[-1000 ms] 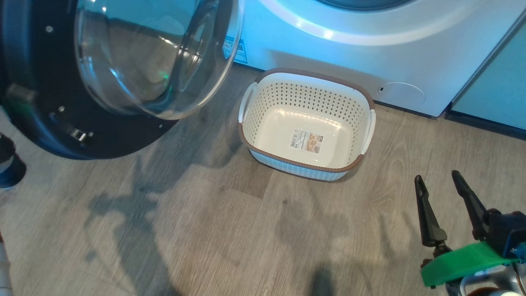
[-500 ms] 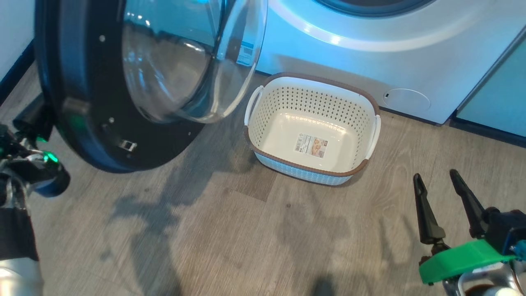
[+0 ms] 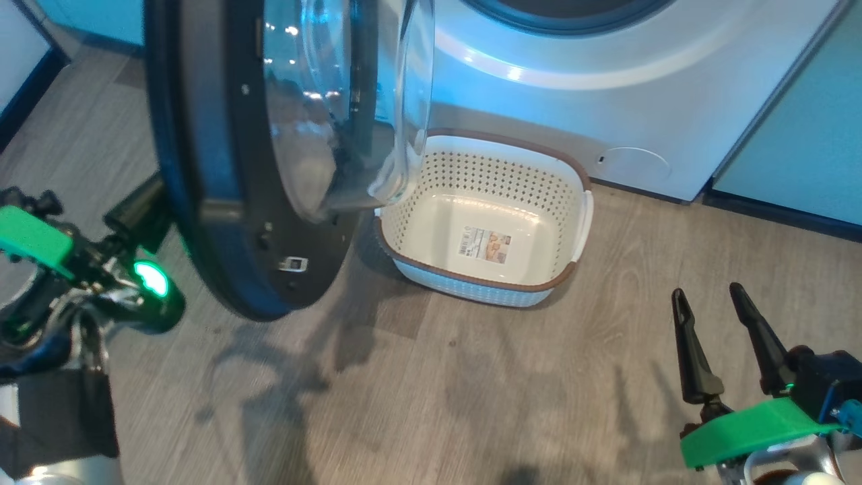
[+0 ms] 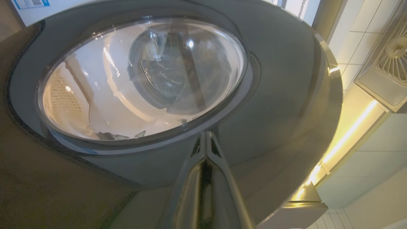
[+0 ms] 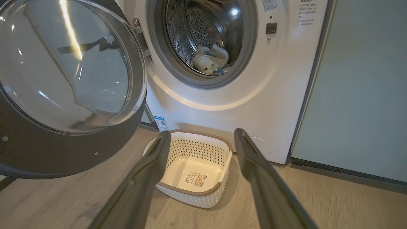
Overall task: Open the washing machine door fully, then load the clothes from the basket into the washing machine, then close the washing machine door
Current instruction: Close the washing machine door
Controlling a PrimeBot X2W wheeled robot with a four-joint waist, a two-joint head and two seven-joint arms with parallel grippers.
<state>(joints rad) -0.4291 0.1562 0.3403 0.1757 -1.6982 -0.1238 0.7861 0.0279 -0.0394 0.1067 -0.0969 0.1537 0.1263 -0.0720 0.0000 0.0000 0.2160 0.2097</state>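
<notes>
Loading judged complete, clothes (image 5: 210, 60) in the washing machine (image 5: 254, 95), basket (image 5: 197, 198) empty; left pincer (image 4: 206, 135), shut, sits against the half-open door (image 3: 195, 155), next to push it closed; right pincer (image 3: 705, 291) wide, empty

Grey wood-grain floor (image 3: 431, 377) carries soft shadows. A pale teal cabinet (image 5: 359, 89) stands at the right on a dark plinth (image 5: 349, 174). Elsewhere a warm light strip (image 4: 349, 136) glows beside a white slatted grille (image 4: 394, 60).
</notes>
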